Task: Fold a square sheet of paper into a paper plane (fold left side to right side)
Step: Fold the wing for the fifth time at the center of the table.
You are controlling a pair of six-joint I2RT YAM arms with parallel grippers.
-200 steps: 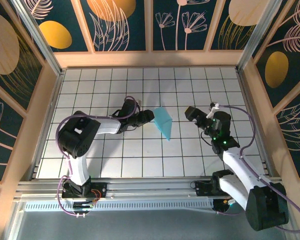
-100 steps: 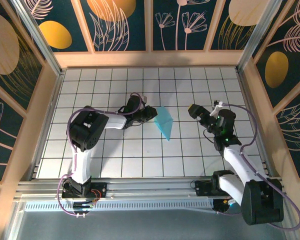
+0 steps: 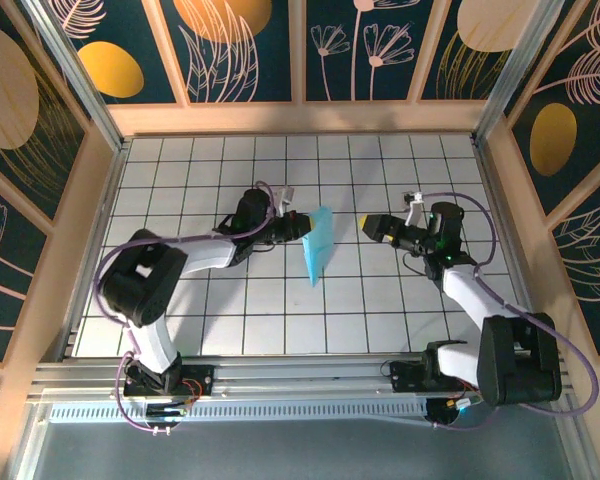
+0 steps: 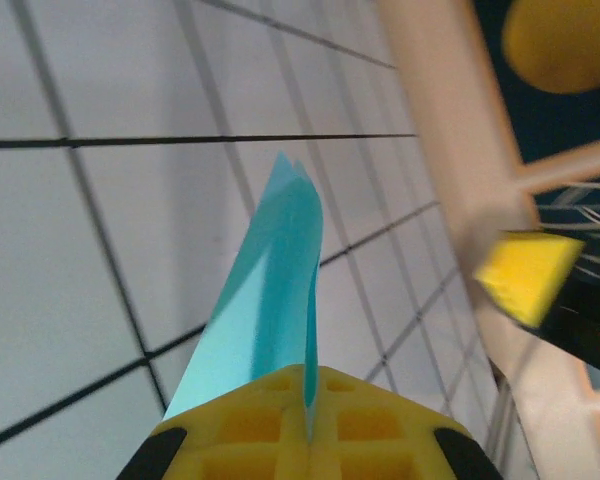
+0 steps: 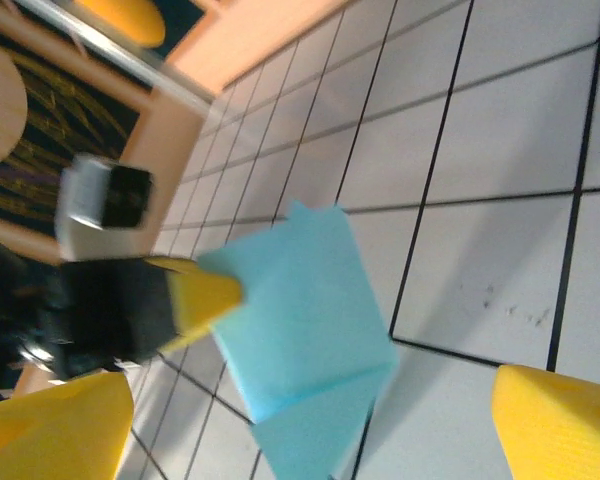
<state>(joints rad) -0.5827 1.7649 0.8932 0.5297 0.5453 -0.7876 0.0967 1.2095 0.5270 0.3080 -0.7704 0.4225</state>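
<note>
The sheet of paper (image 3: 318, 245) is a folded, creased light-cyan shape with a point toward the near side. It hangs on edge above the white grid table (image 3: 280, 320). My left gripper (image 3: 300, 225) is shut on its upper left edge. In the left wrist view the paper (image 4: 270, 290) rises from between the closed yellow fingertips (image 4: 280, 420). My right gripper (image 3: 372, 226) stands open just right of the paper and faces it without touching. In the right wrist view the paper (image 5: 300, 320) sits between my spread yellow fingers (image 5: 560, 420), and the left gripper (image 5: 205, 295) pinches its left corner.
A wooden frame (image 3: 300, 118) and patterned wall panels close in the table at the back and both sides. Both arms reach in toward the table's middle. The right gripper's yellow finger (image 4: 525, 275) shows blurred beyond the paper in the left wrist view.
The left gripper has shut on the paper and raised it on edge off the table. The right gripper has swung left toward the paper, staying open.
</note>
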